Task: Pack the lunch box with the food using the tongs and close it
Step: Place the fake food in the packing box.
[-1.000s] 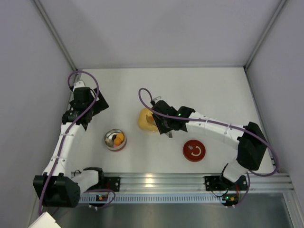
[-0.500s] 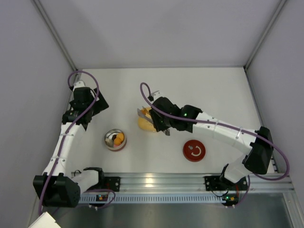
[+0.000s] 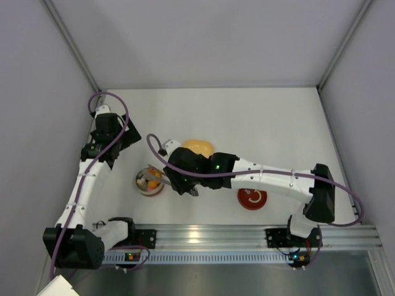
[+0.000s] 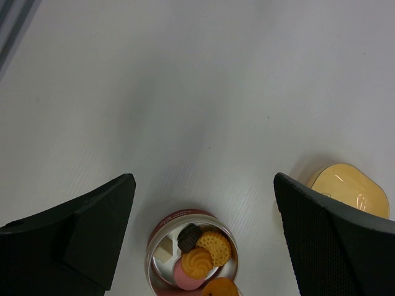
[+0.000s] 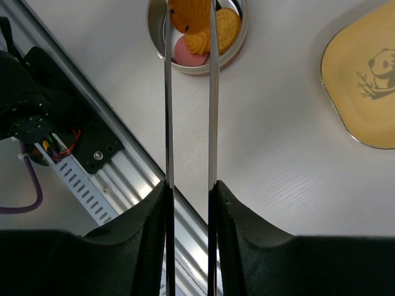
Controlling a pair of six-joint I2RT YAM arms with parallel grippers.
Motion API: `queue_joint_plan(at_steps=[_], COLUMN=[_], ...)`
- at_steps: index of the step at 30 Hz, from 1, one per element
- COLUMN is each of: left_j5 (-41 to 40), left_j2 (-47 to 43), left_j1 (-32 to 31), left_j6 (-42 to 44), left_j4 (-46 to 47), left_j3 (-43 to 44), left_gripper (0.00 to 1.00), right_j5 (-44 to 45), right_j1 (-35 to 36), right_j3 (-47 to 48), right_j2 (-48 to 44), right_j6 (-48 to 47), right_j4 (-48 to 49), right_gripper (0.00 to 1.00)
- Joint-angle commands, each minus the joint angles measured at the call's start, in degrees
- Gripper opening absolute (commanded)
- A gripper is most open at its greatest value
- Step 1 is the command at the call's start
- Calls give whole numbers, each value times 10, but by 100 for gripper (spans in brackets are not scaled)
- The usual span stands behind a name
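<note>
White table (image 3: 265, 123) lies under both arms. At the far left, the left gripper (image 4: 202, 179) hangs over bare tabletop with its jaws spread wide and nothing between them, well apart from the other things.

Next to the right stands the lunch box (image 3: 143, 188), uncovered, near the front rail (image 3: 203, 233). The left wrist view shows its red band and silver rim, and the food (image 4: 199, 259) already inside: a round orange biscuit, a swirled orange piece on a pink one, a dark brown one and a pale block.

Over the box's rim reach the tongs (image 5: 167, 111). Their two slender arms run nearly parallel, pressed in on an orange piece (image 5: 190, 13) held between the tips above the box's opening. I cannot tell whether that piece touches the food beneath it.

The right gripper (image 5: 188, 185) is clamped on the tongs' arms, its black fingers (image 5: 151, 228) pressing them from both sides, and the arm stretches leftward across the front of the table.

Behind the gripper sits the yellow dish (image 3: 199, 146), its panda print visible in the right wrist view. Farther right, near the rail, the flat red disc (image 3: 252, 198) lies apart from the box.
</note>
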Motion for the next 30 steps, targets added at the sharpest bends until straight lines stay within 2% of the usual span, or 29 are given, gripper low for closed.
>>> queue_joint_plan(at_steps=[1, 14, 20, 24, 30], left_j5=[0, 0, -1, -1, -1], left_j2=[-2, -3, -4, -5, -4], left_j1=[5, 5, 5, 5, 5], left_j6=[5, 5, 5, 4, 5], left_j4=[25, 26, 26, 25, 25], left_j3=[0, 0, 0, -1, 0], left_gripper=[99, 99, 99, 99, 99], right_j5=[-13, -35, -34, -31, -1], right_j1=[18, 23, 23, 23, 21], right_j3=[32, 22, 26, 27, 31], right_j2=[22, 55, 62, 61, 51], right_j6=[-2, -2, -7, -7, -9], right_j4=[20, 34, 36, 37, 28], right_gripper=[32, 34, 40, 48, 50])
